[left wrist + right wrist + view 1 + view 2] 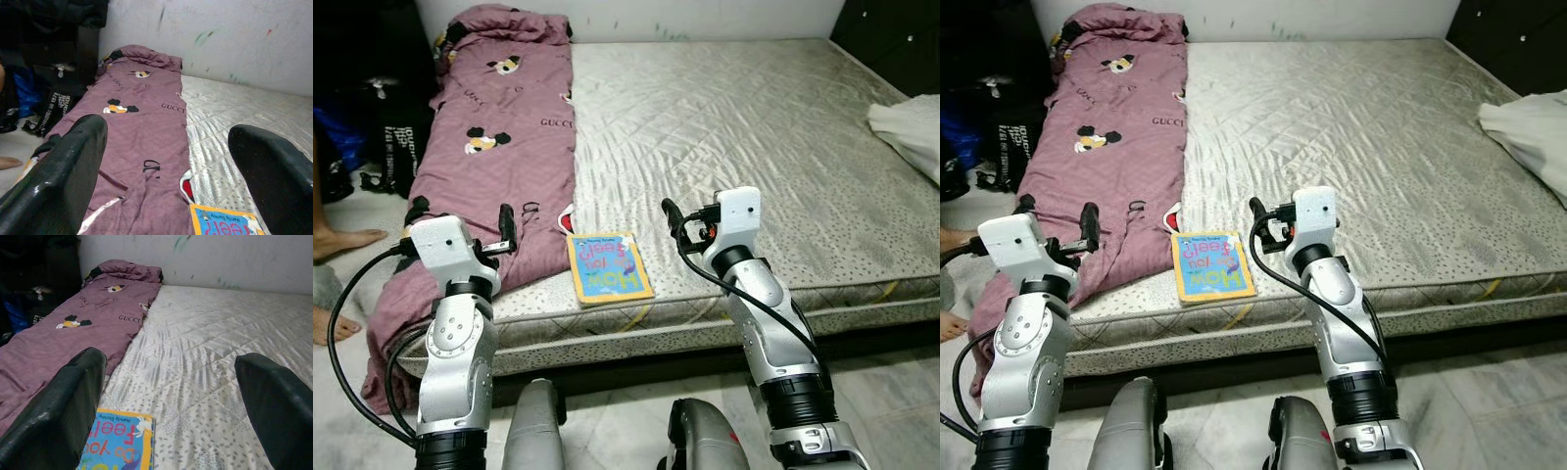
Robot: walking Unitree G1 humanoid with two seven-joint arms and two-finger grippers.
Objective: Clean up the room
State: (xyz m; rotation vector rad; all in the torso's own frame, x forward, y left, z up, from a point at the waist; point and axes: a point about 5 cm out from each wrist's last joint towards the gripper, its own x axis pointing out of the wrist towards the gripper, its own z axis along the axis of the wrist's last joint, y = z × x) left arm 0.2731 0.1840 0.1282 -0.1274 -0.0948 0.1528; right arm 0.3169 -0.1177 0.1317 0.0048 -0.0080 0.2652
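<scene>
- Both silver arms are raised at the near edge of the mattress [783, 147], one at each side of a children's book [609, 266].
- The left gripper [166, 161] hovers above the purple blanket's near end, its black fingers [58, 171] spread wide with nothing between them.
- The right gripper [171, 401] hangs over the mattress just right of the book, jaws likewise wide and empty.
- The book lies flat near the front edge of the mattress, its blue-and-yellow cover up, just beside the purple blanket [499, 137].
- That blanket, printed with cartoon mice and lettering, runs along the left side of the bed up to the wall.
- A white cloth [911, 132] sits at the far right edge.
- On the floor to the left, a person's bare foot [337, 240], with dark bags [396, 127] beyond.
</scene>
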